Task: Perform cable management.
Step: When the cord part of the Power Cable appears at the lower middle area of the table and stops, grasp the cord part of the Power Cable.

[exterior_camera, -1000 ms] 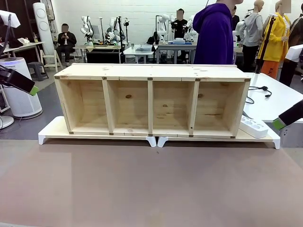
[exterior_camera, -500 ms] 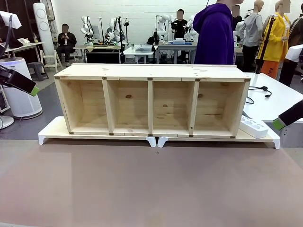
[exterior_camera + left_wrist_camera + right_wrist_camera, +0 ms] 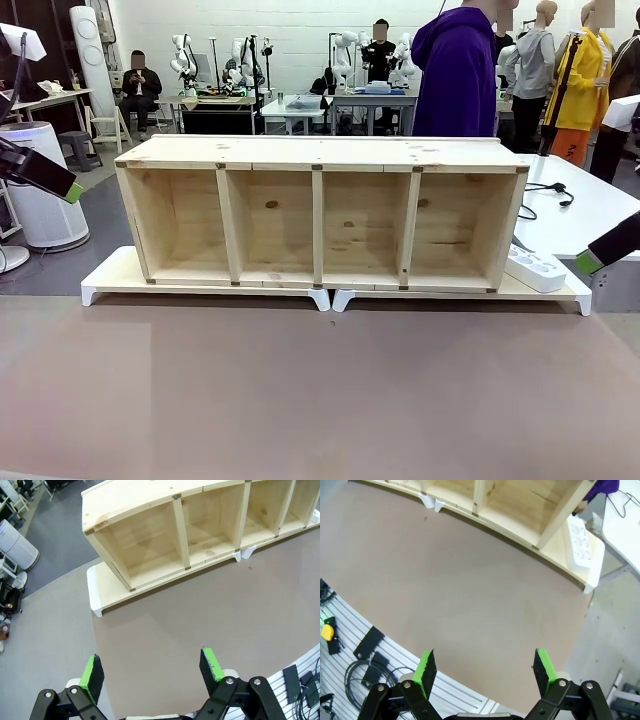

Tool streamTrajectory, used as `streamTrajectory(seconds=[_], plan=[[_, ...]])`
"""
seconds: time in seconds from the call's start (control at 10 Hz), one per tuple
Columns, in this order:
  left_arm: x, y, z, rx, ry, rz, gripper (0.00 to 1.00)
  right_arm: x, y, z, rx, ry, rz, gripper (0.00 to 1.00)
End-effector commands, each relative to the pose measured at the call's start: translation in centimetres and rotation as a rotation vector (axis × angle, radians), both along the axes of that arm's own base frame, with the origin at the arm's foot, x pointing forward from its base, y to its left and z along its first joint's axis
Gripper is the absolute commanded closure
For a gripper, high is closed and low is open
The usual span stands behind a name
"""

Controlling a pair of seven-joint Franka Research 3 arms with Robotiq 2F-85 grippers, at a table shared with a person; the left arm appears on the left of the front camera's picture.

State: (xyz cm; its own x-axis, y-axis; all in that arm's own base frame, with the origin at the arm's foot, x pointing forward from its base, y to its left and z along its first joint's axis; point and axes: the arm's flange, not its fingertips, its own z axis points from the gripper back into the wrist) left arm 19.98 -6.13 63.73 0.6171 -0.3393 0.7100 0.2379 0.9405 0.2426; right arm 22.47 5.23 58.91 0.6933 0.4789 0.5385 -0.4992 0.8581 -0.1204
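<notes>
Front view shows you the cable (image 3: 548,186) lying loose on the white desk (image 3: 595,215) past the right end of the wooden shelf (image 3: 320,152), well apart from both arms. Your left hand (image 3: 155,672) and right hand (image 3: 485,672) hang back from the shelf, both spread wide and empty, likely parked clear so either can start a reach; the right sits nearer the cable.

You're in a shared lab hall. Behind the wooden shelf unit (image 3: 320,150), work benches (image 3: 372,97) loaded with equipment line a white brick wall (image 3: 300,20), and a person (image 3: 138,92) sits among them. Left of the shelf unit stands a white air purifier (image 3: 40,200). Across your bench (image 3: 320,400) from it, a slotted panel (image 3: 350,615) holds tools and leads.
</notes>
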Motion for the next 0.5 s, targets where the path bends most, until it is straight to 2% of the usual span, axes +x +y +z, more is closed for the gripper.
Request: streamTrajectory(seconds=[0.0, 0.4], plan=[[0.30, 0.18, 0.13, 0.007, -0.012, -0.014, 0.00, 0.17, 0.10, -0.15, -0.001, 0.006, 0.003, 0.00], [0.30, 0.18, 0.13, 0.007, -0.012, -0.014, 0.00, 0.17, 0.10, -0.15, -0.001, 0.006, 0.003, 0.00]])
